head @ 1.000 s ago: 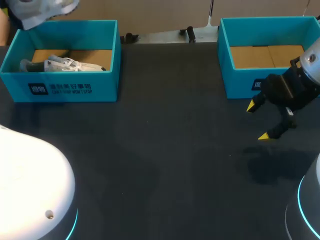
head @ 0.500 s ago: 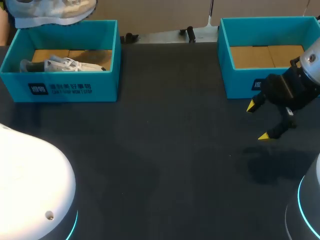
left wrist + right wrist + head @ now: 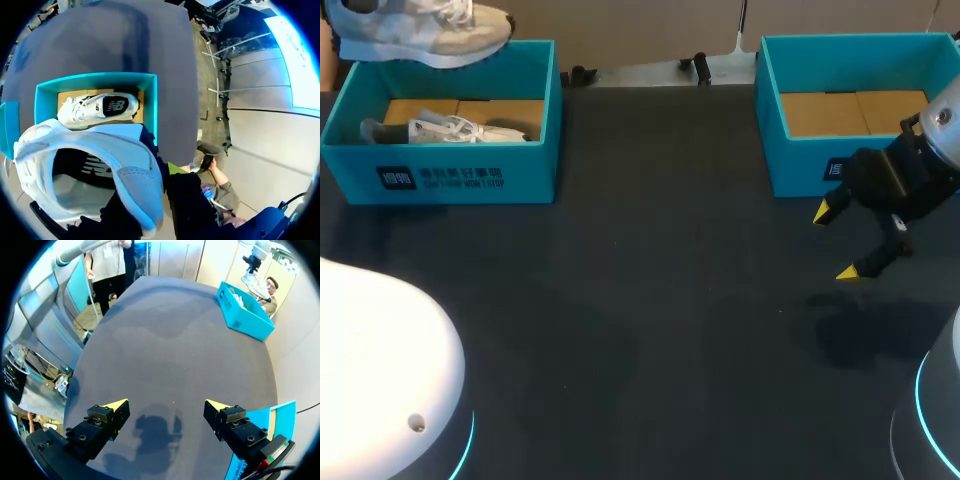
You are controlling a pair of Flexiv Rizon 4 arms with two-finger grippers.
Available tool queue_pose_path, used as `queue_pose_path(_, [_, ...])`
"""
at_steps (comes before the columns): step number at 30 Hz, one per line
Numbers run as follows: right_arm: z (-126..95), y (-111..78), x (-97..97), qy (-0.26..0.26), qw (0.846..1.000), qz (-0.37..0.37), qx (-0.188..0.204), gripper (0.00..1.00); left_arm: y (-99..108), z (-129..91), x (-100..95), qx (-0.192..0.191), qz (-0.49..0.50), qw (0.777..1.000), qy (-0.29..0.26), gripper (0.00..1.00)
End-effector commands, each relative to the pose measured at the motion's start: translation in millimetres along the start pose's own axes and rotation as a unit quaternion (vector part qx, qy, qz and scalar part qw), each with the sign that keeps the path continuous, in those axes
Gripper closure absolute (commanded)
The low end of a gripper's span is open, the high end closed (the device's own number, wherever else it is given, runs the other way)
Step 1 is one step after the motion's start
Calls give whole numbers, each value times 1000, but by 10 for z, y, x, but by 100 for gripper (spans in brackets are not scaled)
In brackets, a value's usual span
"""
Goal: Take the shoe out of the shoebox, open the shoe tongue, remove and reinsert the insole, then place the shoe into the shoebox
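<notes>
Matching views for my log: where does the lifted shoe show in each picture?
Head view: lifted shoe at the far left corner, above the left shoebox.
Left wrist view: it fills the foreground, over that shoebox.
Right wrist view: perhaps the pale speck above the far shoebox; too small to confirm.
Shared landmark: that shoebox.

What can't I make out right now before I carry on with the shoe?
- Lifted shoe: the head view's top edge cuts off its upper part and whatever holds it.
- Where the shoe is gripped: in the left wrist view, hidden behind the shoe's own heel.
- Left shoebox floor: in the left wrist view, partly covered by the lifted shoe.
- Right shoebox: the head view's right edge and the right arm hide its right end.
</notes>
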State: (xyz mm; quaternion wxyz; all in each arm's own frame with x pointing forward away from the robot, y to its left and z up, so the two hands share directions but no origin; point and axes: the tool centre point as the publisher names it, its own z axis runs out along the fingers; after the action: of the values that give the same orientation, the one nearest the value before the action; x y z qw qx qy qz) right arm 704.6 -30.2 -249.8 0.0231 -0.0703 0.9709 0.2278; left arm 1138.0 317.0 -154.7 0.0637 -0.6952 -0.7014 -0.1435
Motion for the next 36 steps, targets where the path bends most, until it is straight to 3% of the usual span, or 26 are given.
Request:
queue_pose_path(1, [9, 3, 5, -1, 1000, 0, 2, 0, -47, -17, -3, -10, 4, 1000, 0, 100])
queue_pose_path(19, [9, 3, 5, -1, 1000, 0, 2, 0, 161, 341, -195, 14, -10, 1000, -13, 100])
queue_pose_path(36, [9, 3, 5, -1, 1000, 0, 2, 0, 143, 822, -298, 26, -13, 999, -13, 100])
